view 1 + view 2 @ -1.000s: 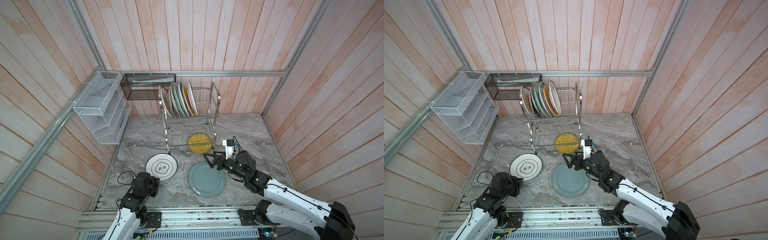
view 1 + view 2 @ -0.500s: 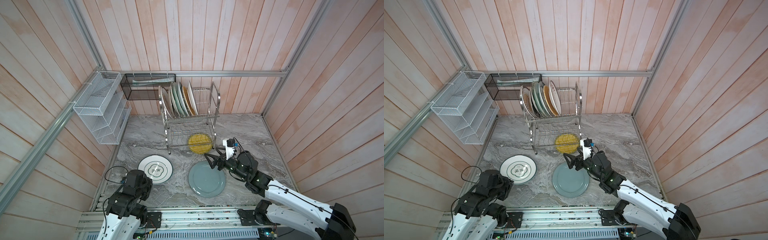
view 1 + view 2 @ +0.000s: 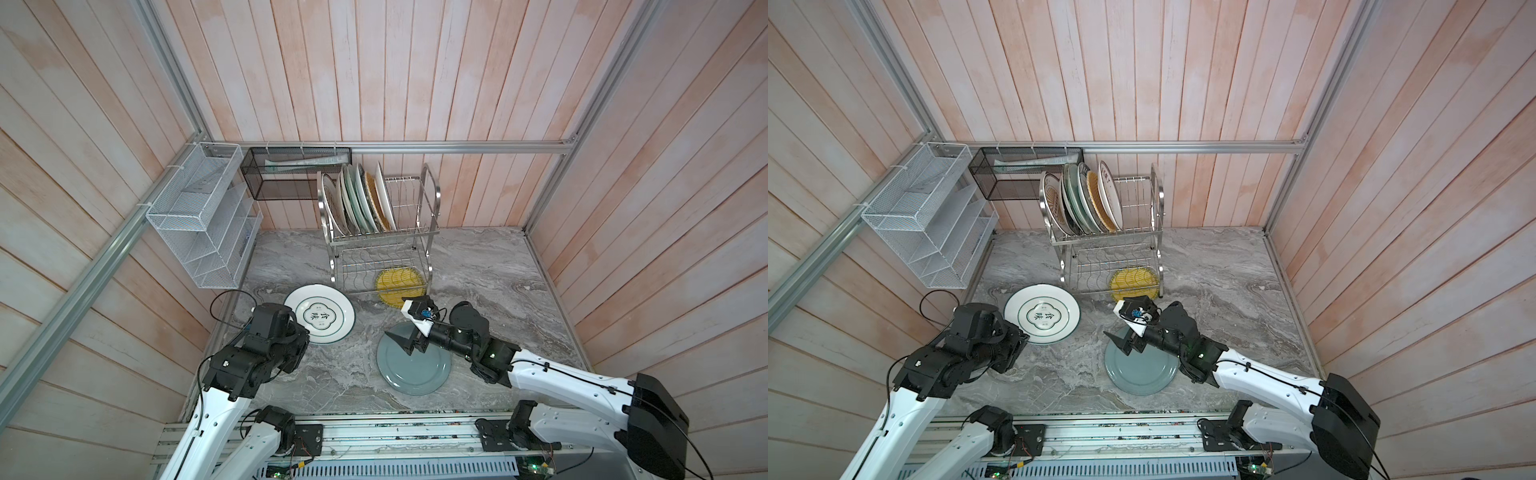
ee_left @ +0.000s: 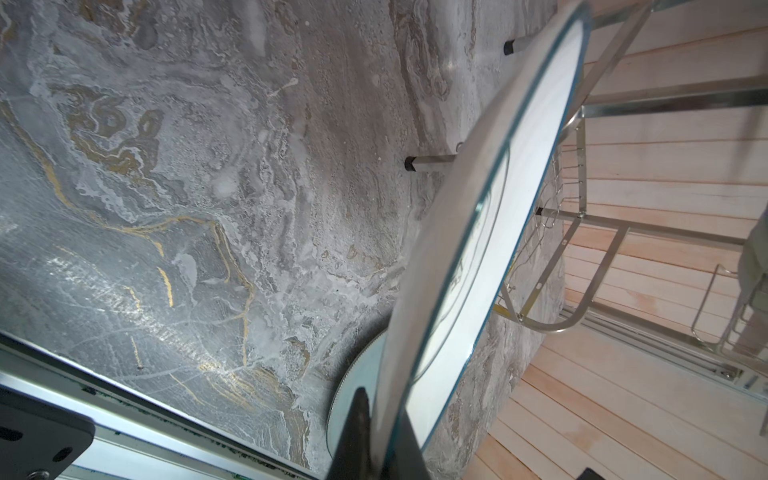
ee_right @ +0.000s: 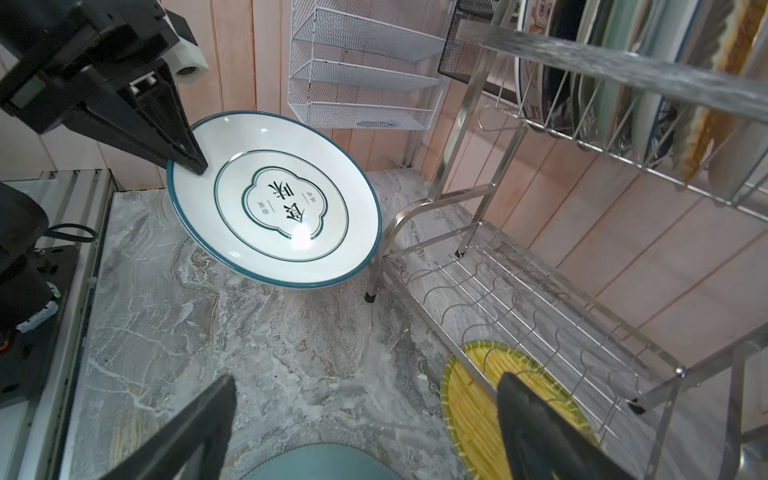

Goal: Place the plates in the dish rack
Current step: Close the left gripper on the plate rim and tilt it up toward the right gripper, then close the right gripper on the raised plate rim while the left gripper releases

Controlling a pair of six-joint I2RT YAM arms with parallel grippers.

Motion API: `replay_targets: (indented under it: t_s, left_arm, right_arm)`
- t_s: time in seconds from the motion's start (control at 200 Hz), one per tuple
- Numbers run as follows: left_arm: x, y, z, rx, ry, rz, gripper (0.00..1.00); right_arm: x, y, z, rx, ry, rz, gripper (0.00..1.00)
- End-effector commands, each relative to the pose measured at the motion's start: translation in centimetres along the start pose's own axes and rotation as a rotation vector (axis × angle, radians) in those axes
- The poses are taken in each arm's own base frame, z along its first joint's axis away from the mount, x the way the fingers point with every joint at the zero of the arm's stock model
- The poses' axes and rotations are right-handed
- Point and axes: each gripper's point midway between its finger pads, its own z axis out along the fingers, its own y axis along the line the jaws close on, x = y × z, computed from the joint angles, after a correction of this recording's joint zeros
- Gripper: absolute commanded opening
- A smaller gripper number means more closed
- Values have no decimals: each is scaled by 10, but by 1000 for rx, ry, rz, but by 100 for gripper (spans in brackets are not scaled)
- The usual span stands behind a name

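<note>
My left gripper (image 5: 192, 161) is shut on the near rim of a white plate (image 3: 320, 313) with a teal rim and green quatrefoil print. That plate hangs tilted above the marble, left of the dish rack (image 3: 432, 195). In the left wrist view the left gripper (image 4: 380, 419) pinches the white plate (image 4: 511, 199) edge-on. My right gripper (image 3: 409, 322) stands open over the far edge of a grey-blue plate (image 3: 415, 370) that lies flat. A yellow woven plate (image 3: 399, 284) lies under the rack's lower tier. Several plates (image 3: 357, 199) stand in the upper tier.
A white mesh organiser (image 3: 199, 216) hangs on the left wall and a black mesh basket (image 3: 291, 174) on the back wall beside the rack. The rack's right upper slots (image 3: 405, 199) hold nothing. An aluminium rail (image 3: 374, 432) runs along the front edge.
The left arm has lifted the white plate off the marble and tilted it, carrying it a little toward the rack. The right gripper has stayed open over the grey-blue plate.
</note>
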Motion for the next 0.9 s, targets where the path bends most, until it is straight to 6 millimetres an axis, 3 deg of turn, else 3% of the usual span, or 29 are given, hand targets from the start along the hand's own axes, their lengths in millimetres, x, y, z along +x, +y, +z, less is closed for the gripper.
replay_targets:
  t_s: [0.0, 0.22, 0.385, 0.895]
  left_arm:
    - [7, -32, -9, 81, 17, 7, 0]
    - [34, -71, 0, 88, 41, 68, 0]
    - [47, -89, 7, 75, 56, 90, 0]
    - [61, -96, 15, 60, 76, 92, 0]
  right_arm:
    - [-20, 4, 12, 14, -43, -169, 98]
    - [-14, 30, 30, -31, -12, -391, 93]
    - [-7, 35, 36, -10, 40, -504, 83]
    - [14, 34, 61, 28, 164, -553, 44]
